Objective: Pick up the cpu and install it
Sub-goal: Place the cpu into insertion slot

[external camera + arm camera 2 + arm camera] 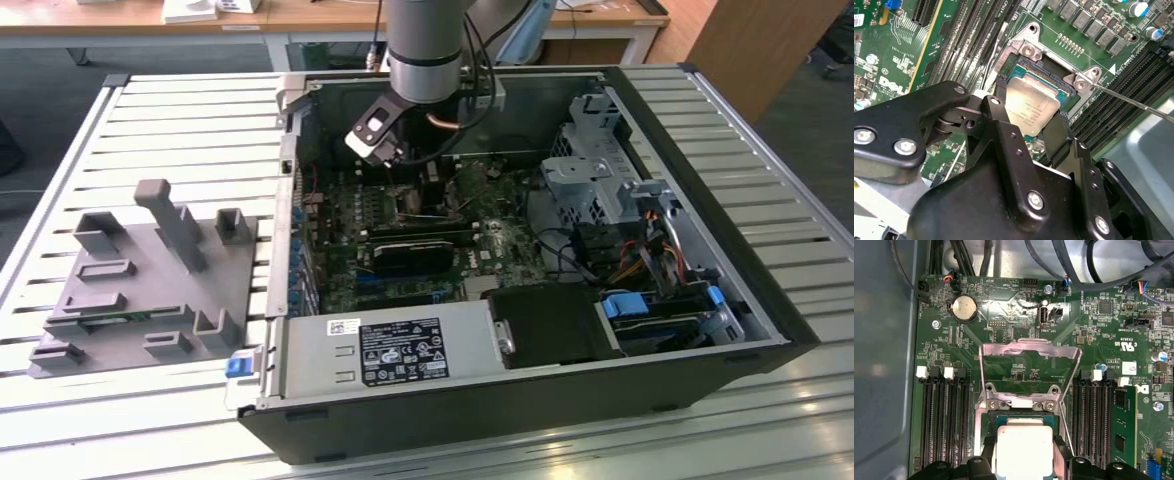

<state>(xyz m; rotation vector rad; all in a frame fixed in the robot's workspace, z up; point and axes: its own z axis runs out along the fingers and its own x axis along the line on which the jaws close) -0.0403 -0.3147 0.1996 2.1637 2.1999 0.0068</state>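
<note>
The cpu (pixel 1031 107) sits between the 2 black fingers (pixel 1004 130) of the gripper (pixel 1030 116), which is closed on it by 2 opposite edges. You can see its silver lid facing up, directly over the open socket (pixel 1051 67). From these views you cannot tell whether its underside already touches the socket.

Treat the chip as light, rigid and fragile. The metal lid is smooth and probably slick, so a grip on the thin side edges, as here, looks like the only safe hold. The underside and the socket contacts should not take any scraping or sideways load. In the second wrist view the chip looks slightly tilted against the socket frame, so judge its level with care.

Around the socket, the metal load plate (pixel 1026 344) stands flipped up and the thin lever (pixel 1134 102) is swung out to one side. Memory slots (pixel 944 425) flank it on the green motherboard (pixel 1004 305). In the exterior view the arm (pixel 427 50) reaches down into the open computer case (pixel 467 420), with the grey fixture tray (pixel 134 290) well apart on the slatted table (pixel 174 130).
</note>
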